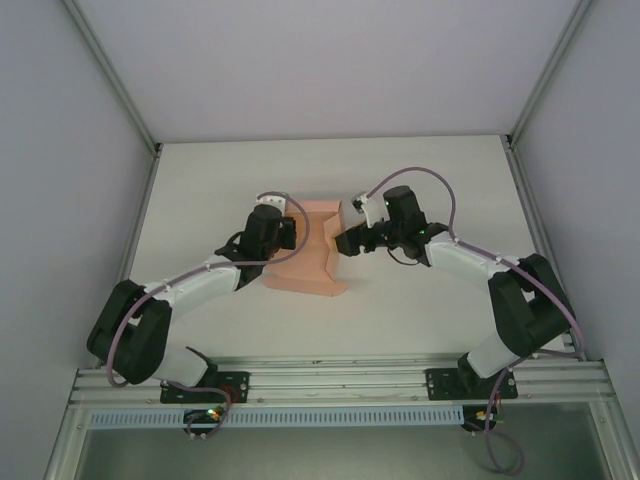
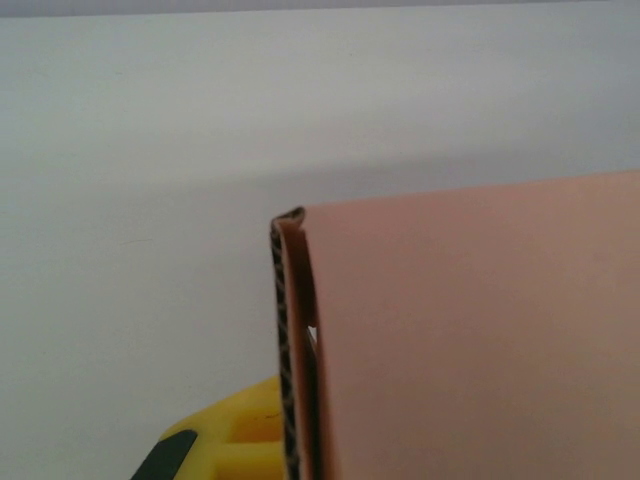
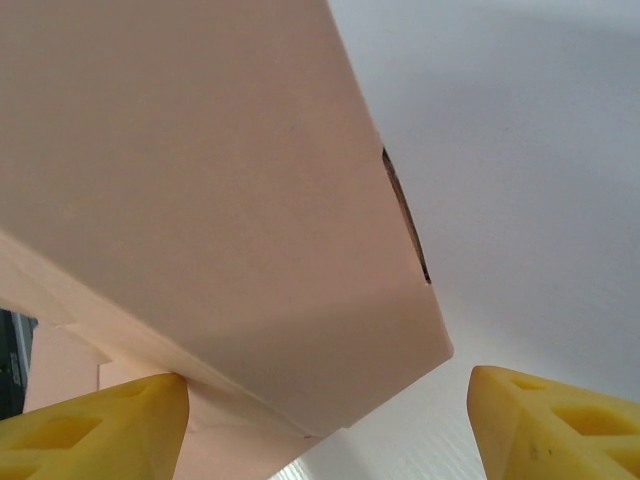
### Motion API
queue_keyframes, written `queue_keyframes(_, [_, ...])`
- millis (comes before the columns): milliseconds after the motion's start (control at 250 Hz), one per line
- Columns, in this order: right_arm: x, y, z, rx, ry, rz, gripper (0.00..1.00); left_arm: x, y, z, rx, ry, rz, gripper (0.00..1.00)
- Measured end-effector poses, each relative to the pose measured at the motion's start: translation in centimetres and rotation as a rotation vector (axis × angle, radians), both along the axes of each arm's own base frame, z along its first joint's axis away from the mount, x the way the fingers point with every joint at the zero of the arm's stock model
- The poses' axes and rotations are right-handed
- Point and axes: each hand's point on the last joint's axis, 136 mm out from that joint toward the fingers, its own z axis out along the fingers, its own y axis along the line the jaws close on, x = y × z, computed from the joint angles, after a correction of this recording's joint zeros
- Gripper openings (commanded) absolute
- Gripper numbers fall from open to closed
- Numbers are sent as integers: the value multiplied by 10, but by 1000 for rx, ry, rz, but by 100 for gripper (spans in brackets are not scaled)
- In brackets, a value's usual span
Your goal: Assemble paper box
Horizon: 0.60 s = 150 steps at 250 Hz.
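The paper box (image 1: 310, 268), flanked, likely for wall folding.
Its corner sits inside the wide-open right hand (image 1: 347, 241); left hand (image 1: 289, 232) grip unclear.

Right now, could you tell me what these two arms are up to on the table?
They are assembling a pink paper box in the middle of the table; it looks partly folded, with walls up. The left gripper is at its left wall, grip unclear. The right gripper is at the right side, its yellow fingers open on either side of a corner.
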Motion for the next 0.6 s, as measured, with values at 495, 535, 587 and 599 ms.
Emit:
queue_keyframes(495, [22, 18, 3, -81, -57, -176, 61, -4, -9, -9, 18, 5, 13, 0])
queue_keyframes(535, [25, 18, 3, -100, -76, -199, 60, -4, -9, -9, 20, 5, 14, 0])
queue_keyframes(587, [29, 15, 4, -116, -94, -229, 55, -3, -9, -9, 20, 4, 16, 0])
queue_keyframes(599, [30, 15, 4, -120, -99, -235, 54, -4, -9, -9, 20, 4, 15, 0])
